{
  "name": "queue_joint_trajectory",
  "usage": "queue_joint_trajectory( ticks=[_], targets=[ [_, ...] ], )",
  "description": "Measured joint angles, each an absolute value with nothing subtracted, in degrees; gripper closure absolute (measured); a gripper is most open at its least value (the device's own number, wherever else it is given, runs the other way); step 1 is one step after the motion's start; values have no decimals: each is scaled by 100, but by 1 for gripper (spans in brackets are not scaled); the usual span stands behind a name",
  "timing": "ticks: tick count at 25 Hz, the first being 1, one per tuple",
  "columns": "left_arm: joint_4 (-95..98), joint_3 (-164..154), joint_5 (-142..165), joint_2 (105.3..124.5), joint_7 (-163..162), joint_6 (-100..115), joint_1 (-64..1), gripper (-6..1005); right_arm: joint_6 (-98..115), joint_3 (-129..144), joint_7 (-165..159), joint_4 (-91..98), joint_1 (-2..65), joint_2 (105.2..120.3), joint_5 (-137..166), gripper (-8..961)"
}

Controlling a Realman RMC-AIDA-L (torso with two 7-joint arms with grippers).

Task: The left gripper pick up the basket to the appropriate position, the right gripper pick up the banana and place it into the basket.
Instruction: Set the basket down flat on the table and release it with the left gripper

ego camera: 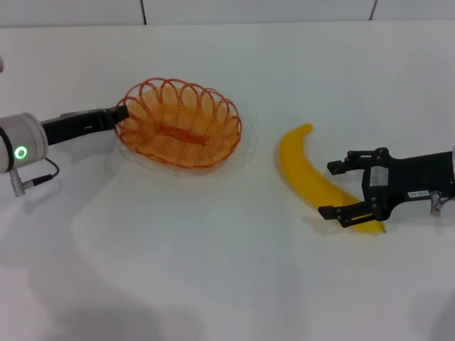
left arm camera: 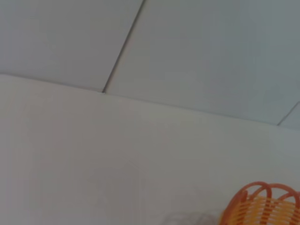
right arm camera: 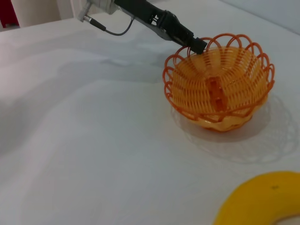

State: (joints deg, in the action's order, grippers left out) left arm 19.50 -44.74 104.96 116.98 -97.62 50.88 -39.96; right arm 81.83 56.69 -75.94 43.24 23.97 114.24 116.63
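Grasping seems underway on both sides: left gripper (ego camera: 121, 112) pinches the basket (ego camera: 179, 122) rim at left, while right gripper (ego camera: 340, 190), jaws spread around the banana (ego camera: 313, 179), must next close.

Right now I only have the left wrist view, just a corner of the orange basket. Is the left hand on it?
Observer: Yes, the left hand is pinching the rim of the basket on the robot's left side.
Operator: Where's the banana?
Observer: The banana lies on the table to the right of the basket, apart from it.
Operator: And the right hand?
Observer: The right hand is open, straddling the banana's nearer end.
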Motion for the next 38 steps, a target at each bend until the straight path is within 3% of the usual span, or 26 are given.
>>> queue_joint_trajectory(
  ticks=[38],
  targets=[
    [1783, -4474, 9990, 11700, -9372, 5202, -3823, 948, 8232, 5650, -7611, 4271, 2433, 11425, 11813, 88]
  ],
)
